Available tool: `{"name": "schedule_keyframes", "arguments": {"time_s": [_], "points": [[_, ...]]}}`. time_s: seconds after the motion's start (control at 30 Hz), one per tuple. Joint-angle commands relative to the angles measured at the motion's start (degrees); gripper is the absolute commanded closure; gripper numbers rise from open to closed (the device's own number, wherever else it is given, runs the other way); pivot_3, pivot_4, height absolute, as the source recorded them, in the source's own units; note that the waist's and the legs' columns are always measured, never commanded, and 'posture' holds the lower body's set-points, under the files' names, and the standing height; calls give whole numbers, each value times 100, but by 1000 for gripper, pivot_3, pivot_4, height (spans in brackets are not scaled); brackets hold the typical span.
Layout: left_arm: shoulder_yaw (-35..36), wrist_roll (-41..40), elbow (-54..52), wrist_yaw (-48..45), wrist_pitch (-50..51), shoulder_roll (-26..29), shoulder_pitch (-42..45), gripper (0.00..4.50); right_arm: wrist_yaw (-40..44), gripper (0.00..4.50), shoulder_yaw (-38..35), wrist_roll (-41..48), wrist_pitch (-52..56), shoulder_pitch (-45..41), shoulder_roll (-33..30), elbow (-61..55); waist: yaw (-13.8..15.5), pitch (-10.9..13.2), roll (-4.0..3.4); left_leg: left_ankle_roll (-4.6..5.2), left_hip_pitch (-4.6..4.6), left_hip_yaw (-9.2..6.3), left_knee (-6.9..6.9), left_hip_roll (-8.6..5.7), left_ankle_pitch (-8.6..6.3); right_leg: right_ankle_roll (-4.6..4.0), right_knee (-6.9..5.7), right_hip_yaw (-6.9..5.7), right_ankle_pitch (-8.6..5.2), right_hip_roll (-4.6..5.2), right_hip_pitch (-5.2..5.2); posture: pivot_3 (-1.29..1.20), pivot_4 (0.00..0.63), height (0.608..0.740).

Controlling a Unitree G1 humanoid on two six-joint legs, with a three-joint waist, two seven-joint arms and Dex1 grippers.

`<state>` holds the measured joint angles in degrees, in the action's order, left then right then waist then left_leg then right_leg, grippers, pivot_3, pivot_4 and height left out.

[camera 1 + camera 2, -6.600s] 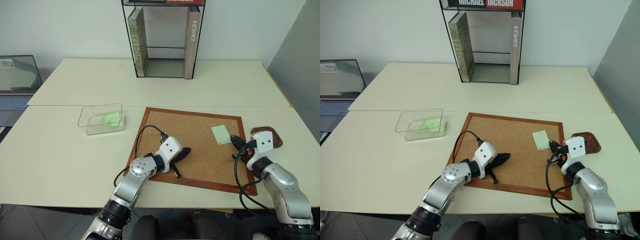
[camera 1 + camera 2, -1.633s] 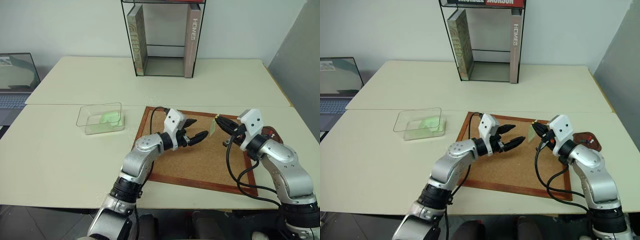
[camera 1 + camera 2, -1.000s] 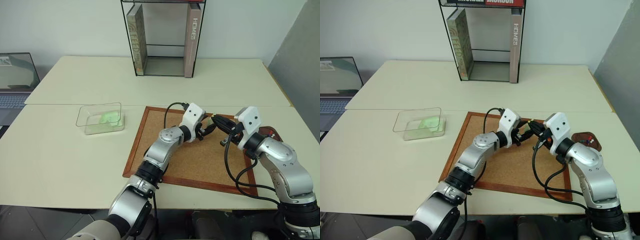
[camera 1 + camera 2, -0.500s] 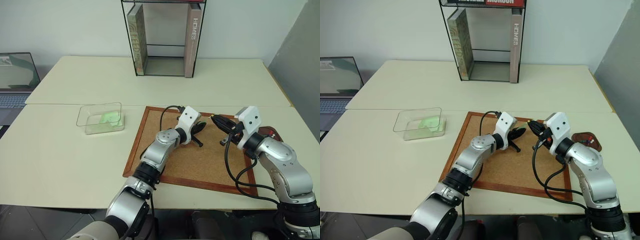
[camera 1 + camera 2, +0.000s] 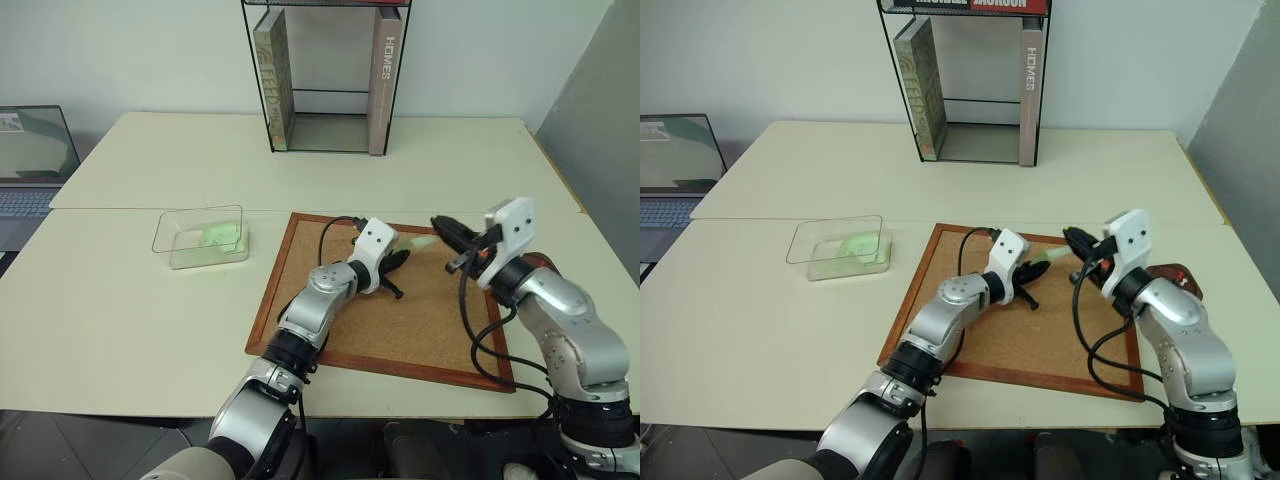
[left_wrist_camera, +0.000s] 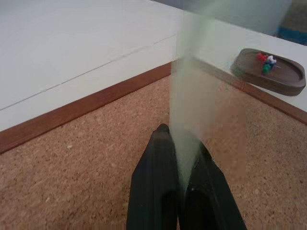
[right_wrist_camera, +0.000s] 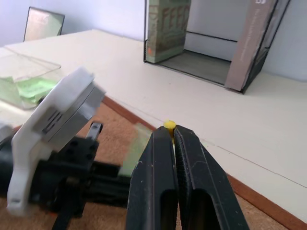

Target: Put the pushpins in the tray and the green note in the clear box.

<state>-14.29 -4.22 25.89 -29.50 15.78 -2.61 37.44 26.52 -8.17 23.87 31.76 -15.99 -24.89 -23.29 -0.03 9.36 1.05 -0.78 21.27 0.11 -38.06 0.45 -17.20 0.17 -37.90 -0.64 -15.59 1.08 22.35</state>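
So right now the left gripper [image 5: 398,257] sits over the upper middle of the corkboard [image 5: 420,330], fingers clamped on the green note [image 5: 421,242]. The slip sticks out past the fingertips toward the right gripper [image 5: 438,224], and in the left wrist view it stands up out of the pinched black fingers [image 6: 158,182] as a pale see-through strip.

The right gripper is a bit right of centre in the frame, just off the note's free end and not touching it as far as I can see. Its fingers are pressed together on a yellow pushpin [image 7: 169,125], with just the little yellow head poking out at the tips.

The tray [image 5: 1185,276] is at the right edge of the corkboard, mostly tucked behind the right arm in the head views. The left wrist view shows it better: a few pushpins [image 6: 265,62] already in it, red, green and a pale one.

The clear box [image 5: 200,237] is on the bench [image 5: 120,300] in the left-centre of the frame, well apart from both grippers, with a brighter green piece [image 5: 218,237] lying inside.
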Motion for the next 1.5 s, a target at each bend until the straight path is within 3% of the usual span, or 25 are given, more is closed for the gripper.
{"name": "schedule_keyframes", "arguments": {"time_s": [0.03, 0.17, 0.3, 0.4, 0.57, 0.9, 1.23, 1.5], "points": [[2, 51, -288, 32, -3, 12, -41, 4495, -200, 4500, -362, 326, 263, -134, -12, -279, 3, 0, 0, 1, 0, -1, 0, 0, -1, 0, -1, -1, 0, 0, 0, 0, 150, 740], [46, 48, -431, 60, 70, 63, -110, 4495, -304, 4500, -650, 404, 409, -126, -189, -226, 2, 0, 0, 5, 2, -1, 0, 0, -3, 0, 0, -1, 0, 1, 0, 0, 150, 740], [146, -76, -968, 11, 355, 212, -263, 4495, -364, 4500, -865, -65, 271, 64, -677, 337, 3, 0, 0, 6, 5, 0, 0, -2, -3, 0, 2, 0, 0, 2, 0, 0, 150, 740], [179, -148, -1636, -81, 621, 431, -445, 4495, -482, 4500, -687, -738, 101, 293, -1145, 896, 2, 0, 0, 6, 4, 1, 1, -2, -3, -1, 2, 1, 0, 2, 0, 0, 150, 740], [219, -224, -2451, -94, 1047, 726, -664, 4495, -725, 4500, -570, -1362, -13, 346, -1400, 1937, -6, -1, -2, 4, -1, 8, 0, -1, -2, -1, -6, 9, 1, 2, 0, 0, 150, 740], [177, -193, -2931, -19, 1309, 849, -826, 4495, -492, 4500, -204, -1902, -175, 102, -1664, 2930, -5, -2, -3, -3, -13, 12, 0, 0, 2, 0, -11, 11, 0, -1, -3, 0, 150, 740], [163, -196, -2937, 20, 1300, 859, -821, 4500, -470, 2411, -261, -1972, -104, 177, -1605, 2879, -6, -2, -3, -13, -13, 12, 0, 0, 8, 0, -11, 11, 0, 0, -5, 0, 150, 740], [323, -225, -3002, 93, 1318, 881, -678, 4500, -541, 2411, -656, -1698, -177, 51, -1494, 2233, -7, -2, -3, -17, -13, 12, 0, 0, 10, 0, -11, 11, 0, 0, -4, 0, 150, 740]]}}
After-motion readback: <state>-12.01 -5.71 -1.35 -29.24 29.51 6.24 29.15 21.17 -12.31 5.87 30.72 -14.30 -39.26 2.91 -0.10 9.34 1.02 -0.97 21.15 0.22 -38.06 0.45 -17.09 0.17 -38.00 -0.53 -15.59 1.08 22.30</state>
